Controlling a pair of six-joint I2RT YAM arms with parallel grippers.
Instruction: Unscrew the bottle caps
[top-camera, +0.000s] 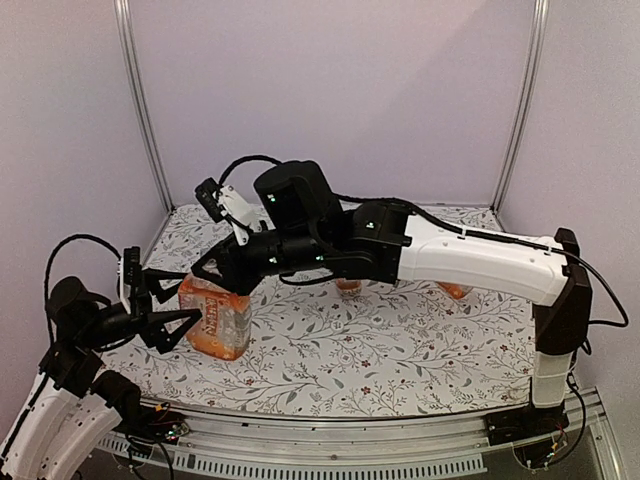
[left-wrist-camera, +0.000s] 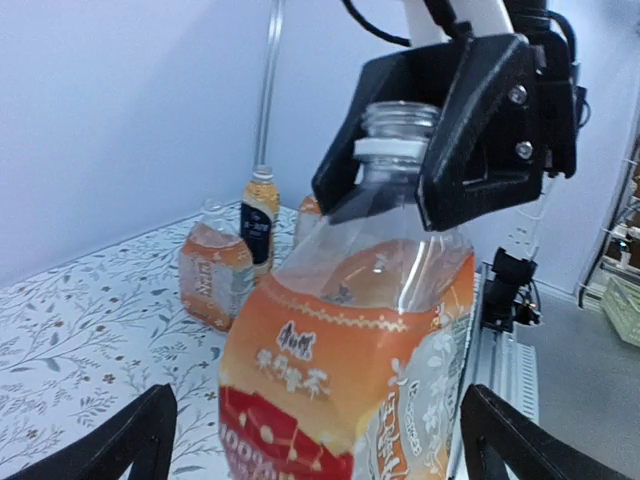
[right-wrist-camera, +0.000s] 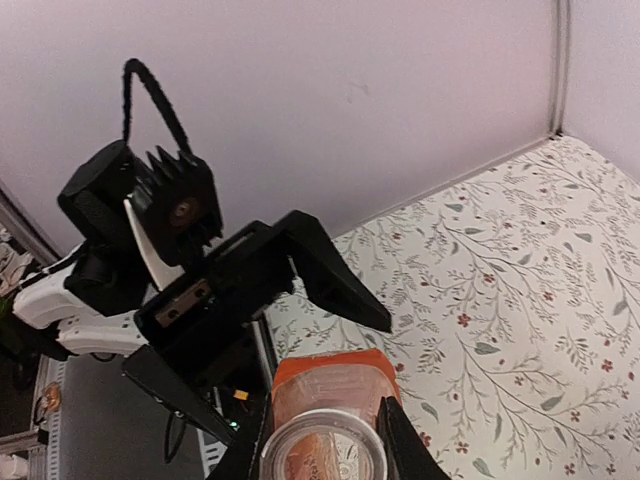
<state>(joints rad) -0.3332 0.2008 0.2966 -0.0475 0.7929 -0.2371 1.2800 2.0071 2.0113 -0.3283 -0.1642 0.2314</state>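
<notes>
A large clear bottle (left-wrist-camera: 340, 330) of orange drink with an orange and red label is held up over the table's front left. Its threaded mouth (left-wrist-camera: 400, 115) is open, with no bottle cap on it and a white ring just below. My right gripper (top-camera: 222, 268) is shut on the bottle's neck from the side; in the right wrist view its fingers (right-wrist-camera: 400, 440) flank the mouth (right-wrist-camera: 325, 450). My left gripper (left-wrist-camera: 320, 420) stands open, its fingers (left-wrist-camera: 130, 440) apart from the bottle's sides. A slim bottle (left-wrist-camera: 260, 215) further back carries a small pale cap (left-wrist-camera: 262, 173).
Behind the large bottle stand a squat orange-labelled bottle (left-wrist-camera: 213, 270) and another bottle (left-wrist-camera: 308, 210) partly hidden. The right arm (top-camera: 470, 260) stretches across the flowered table (top-camera: 400, 350), with orange bottle bottoms (top-camera: 455, 291) showing under it. Walls close the back and sides.
</notes>
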